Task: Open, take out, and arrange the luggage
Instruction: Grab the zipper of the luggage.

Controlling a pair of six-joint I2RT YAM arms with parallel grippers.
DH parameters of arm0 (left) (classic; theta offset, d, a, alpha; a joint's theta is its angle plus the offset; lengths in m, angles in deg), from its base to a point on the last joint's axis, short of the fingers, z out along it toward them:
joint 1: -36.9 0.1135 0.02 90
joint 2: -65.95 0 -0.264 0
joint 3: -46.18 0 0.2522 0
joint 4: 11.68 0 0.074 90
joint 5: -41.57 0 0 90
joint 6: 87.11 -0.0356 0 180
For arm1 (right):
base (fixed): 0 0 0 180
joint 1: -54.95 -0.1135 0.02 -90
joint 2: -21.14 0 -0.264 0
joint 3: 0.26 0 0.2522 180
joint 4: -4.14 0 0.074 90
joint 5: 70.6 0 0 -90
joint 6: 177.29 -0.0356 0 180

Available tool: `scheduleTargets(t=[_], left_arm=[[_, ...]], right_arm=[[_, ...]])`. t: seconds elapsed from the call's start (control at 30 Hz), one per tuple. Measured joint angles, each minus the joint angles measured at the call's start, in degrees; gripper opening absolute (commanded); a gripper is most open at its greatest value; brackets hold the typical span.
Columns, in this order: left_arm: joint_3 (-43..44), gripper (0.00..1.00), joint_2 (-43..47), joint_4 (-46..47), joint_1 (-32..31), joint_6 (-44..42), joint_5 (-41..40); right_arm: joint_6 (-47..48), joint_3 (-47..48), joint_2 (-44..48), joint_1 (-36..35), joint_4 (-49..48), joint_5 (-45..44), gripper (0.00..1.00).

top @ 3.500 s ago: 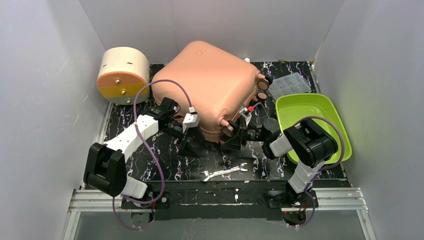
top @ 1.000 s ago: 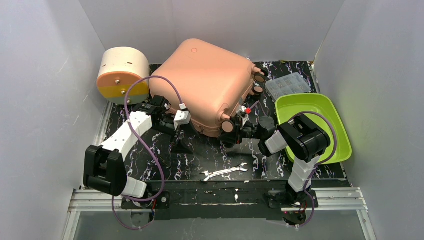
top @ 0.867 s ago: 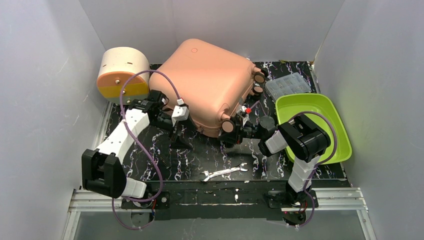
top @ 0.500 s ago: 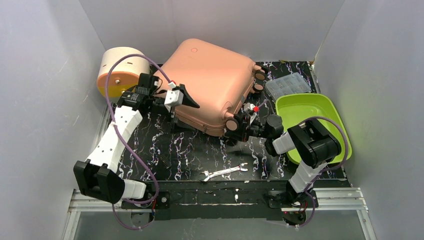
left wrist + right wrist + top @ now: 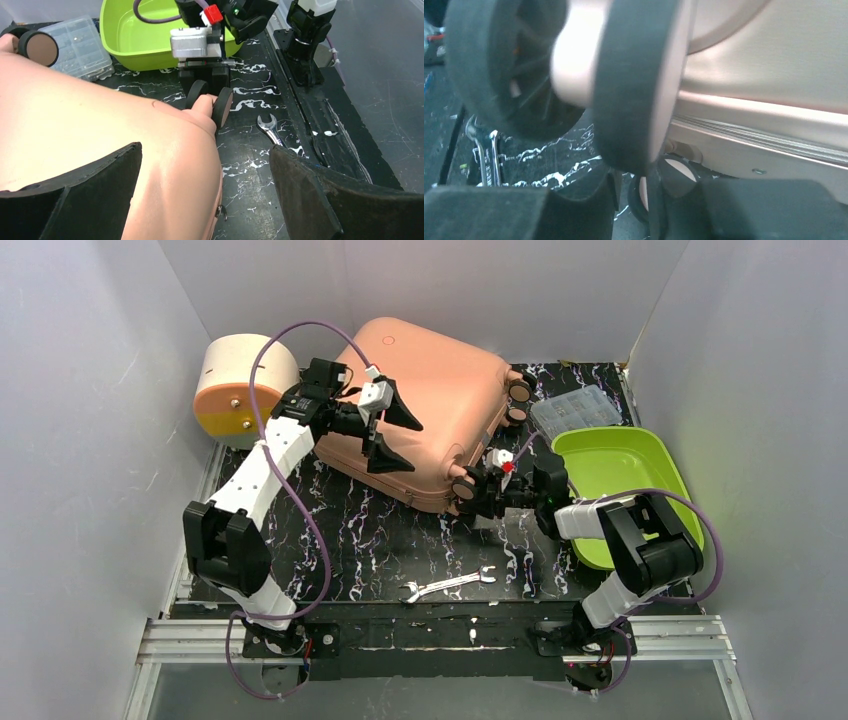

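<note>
- Tabletop: black, marbled.
- Luggage: salmon hard-shell, closed, lying at back centre.
- My left gripper: fingers wide apart, empty, above the shell's near edge. Judgement: lower squarely onto the zipper seam and avoid sliding off the slick shell.
- My right gripper: fingers nearly together at the near wheel; whether they pinch it I cannot tell. Judgement: brace this corner.

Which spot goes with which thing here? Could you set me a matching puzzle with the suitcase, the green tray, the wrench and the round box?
Things:
1 luggage
2 green tray
3 wrench
4 round box

Places, seen from the top camera:
A front middle, nearest the arms' bases
B far left corner
C right side
D back middle

Pairs: 1-D; 2-C; 3-A; 4-B
</note>
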Motion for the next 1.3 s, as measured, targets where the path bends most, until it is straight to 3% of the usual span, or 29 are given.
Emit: scheduleTargets(t=[0.13,0.3,0.53,0.67,0.7,0.8,0.93,0.97,1.0,1.1,1.13,1.2,1.3], left_arm=[[0.6,0.98,-0.1,1.0,-1.4,1.4,0.2],[0.6,0.98,-0.1,1.6,-2.4,2.0,0.2],[0.6,0.98,-0.1,1.8,-2.7,2.4,-0.7],[0.6,0.98,-0.7,2.5,-2.7,2.5,-0.8],[0.6,0.98,-1.0,2.6,-2.7,2.6,-0.9],[0.2,0.98,-1.8,2.8,-2.7,2.6,-1.1],[-1.3,0.98,-1.9,3.0,-2.7,2.6,-1.1],[-1.3,0.98,-1.9,3.0,-2.7,2.7,-1.1],[-1.3,0.98,-1.9,3.0,-2.7,2.7,-1.1],[-1.3,0.98,-1.9,3.1,-2.8,3.0,-1.1],[-1.3,0.98,-1.9,3.1,-2.8,3.1,-1.1],[-1.5,0.98,-1.8,3.5,-2.8,3.5,-1.4],[-3.8,0.98,-1.1,6.9,-2.8,6.4,-2.9]], right_arm=[[4.2,0.0,0.0,0.0,1.5,3.5,0.43],[2.3,-0.4,-1.4,-1.6,-3.0,5.5,0.50],[-7.5,-0.8,-7.9,-4.4,-16.7,5.2,0.54],[-20.0,-0.8,-13.3,-4.5,-28.5,5.3,0.57],[-23.0,-0.8,-14.1,-4.5,-29.7,4.9,0.53],[-30.8,-1.1,-15.6,-4.1,-33.0,3.1,0.01],[-32.5,-1.3,-16.9,-3.2,-34.9,1.8,0.01],[-31.8,-1.3,-16.8,-2.9,-34.9,1.7,0.06],[-29.9,-1.4,-16.2,-1.9,-34.0,1.4,0.27],[-27.3,-2.1,-13.3,1.4,-32.5,0.9,0.51],[-27.3,-2.5,-13.0,2.3,-33.2,0.6,0.52],[-26.7,-3.1,-13.0,2.4,-33.7,0.2,0.66],[-22.9,-6.1,-12.7,2.4,-33.9,-0.4,0.70]])
